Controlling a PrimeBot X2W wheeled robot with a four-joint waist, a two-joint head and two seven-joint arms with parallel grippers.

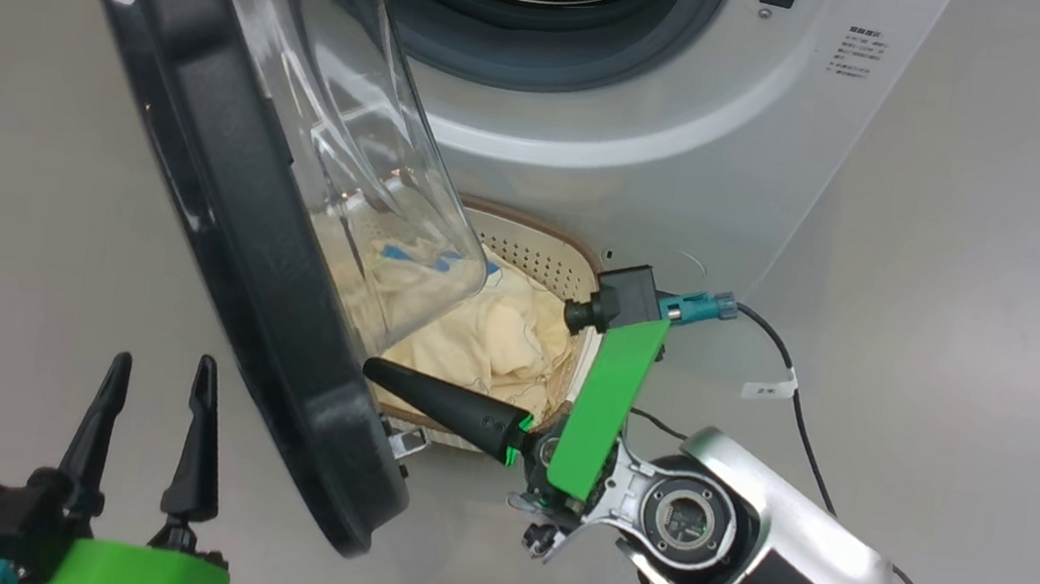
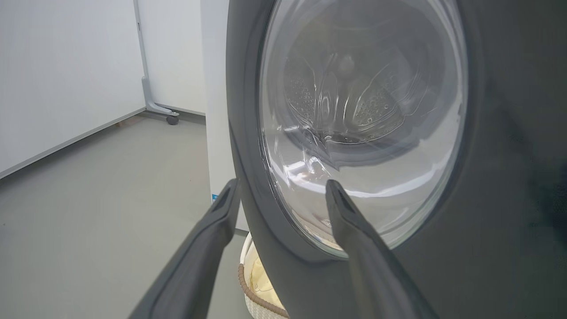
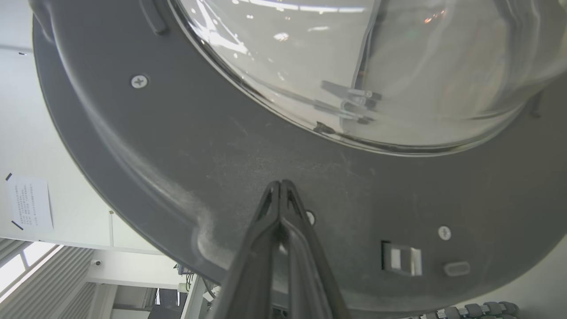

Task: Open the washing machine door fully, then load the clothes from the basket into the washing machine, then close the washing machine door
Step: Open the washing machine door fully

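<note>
I'm facing the boxy white washing machine (image 1: 656, 131). Its door (image 1: 224, 229), glossy black rim around bulging glass, stands partly open. The perforated cream basket (image 1: 544, 251) sits on the floor against the machine's front, holding soft yellow clothes (image 1: 495, 338). My right gripper (image 1: 371, 369), nearer and pinched together on nothing, points left at the door's inner rim and seems to touch it. My left gripper (image 1: 163, 362) gapes wide, holding nothing.

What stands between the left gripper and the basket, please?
The washing machine door: in the head view it hangs open, partly swung out, between the open left gripper and the basket.
</note>
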